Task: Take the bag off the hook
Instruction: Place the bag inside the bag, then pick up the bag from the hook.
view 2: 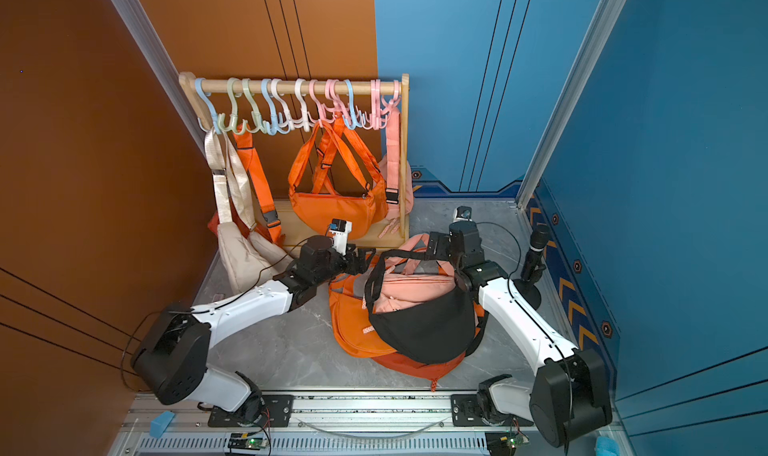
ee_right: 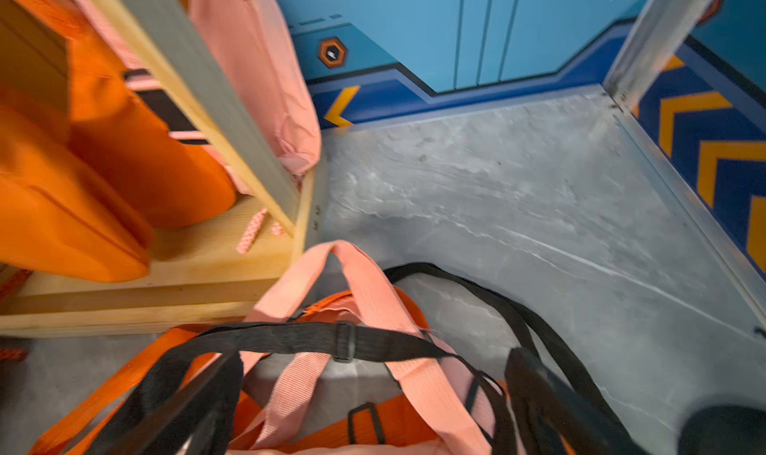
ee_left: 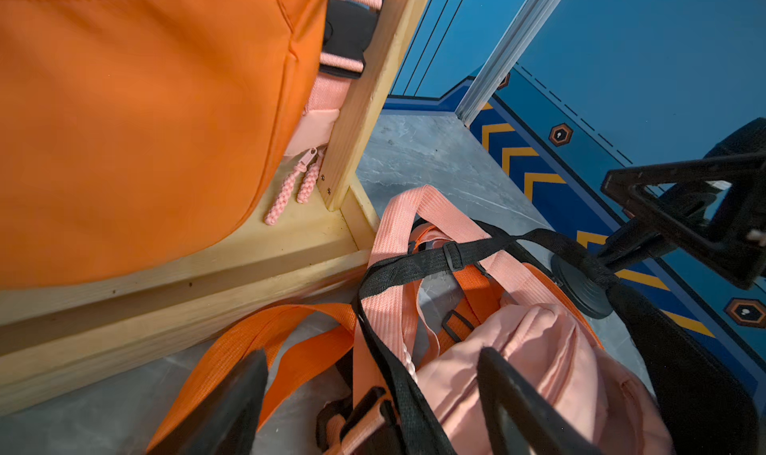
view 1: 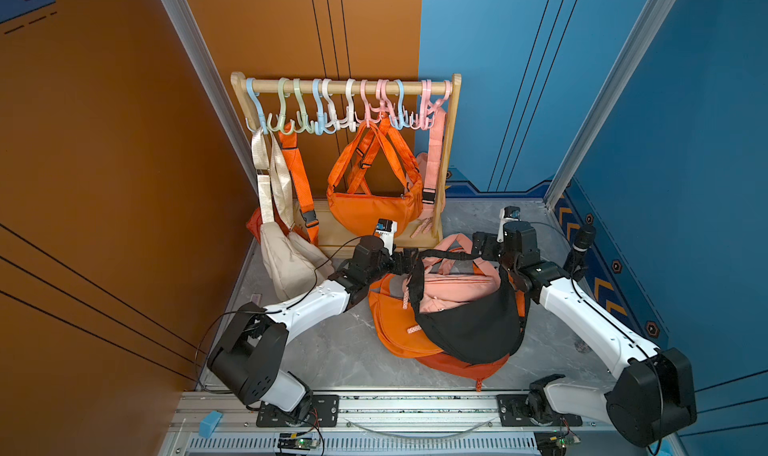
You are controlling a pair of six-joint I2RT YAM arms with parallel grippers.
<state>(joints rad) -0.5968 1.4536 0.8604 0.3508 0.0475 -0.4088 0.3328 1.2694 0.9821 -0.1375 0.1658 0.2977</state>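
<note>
- The left hand [ee_left: 371, 361] is wide open and holds nothing. Its fingers [ee_left: 232, 403] stand on each side of a mess of straps.
- The right hand [ee_right: 373, 361] is wide open too, and it is empty.
- The black strap [ee_right: 290, 339] lies across the gap of both hands, very close to the fingers. I think this is the big danger. If a hand pulls away, a finger may hook the strap and drag the bag along.
- The black bag [view 1: 469, 325] is off the hooks [view 1: 348, 101]. It lies on a pink bag [view 1: 457, 285] and an orange bag [view 1: 395, 321], in a pile on the grey surface [view 1: 324, 350] between the two arms.
- The pile is soft and lumpy. A tug on the strap could tip the black bag and make it slide off.
- The wooden rack [view 1: 268, 86] stands just behind the hands. The left hand is near its base and near the hanging orange bag [view 1: 370, 211]. A fast move up could bump that bag or push the rack.
- A beige bag [view 1: 291, 267] hangs at the far end of the rack. A hard knock could shake it loose.
- I see no brand, label or words on any bag. The small wall badges [ee_left: 560, 134] have a white mark that is too small to read.
</note>
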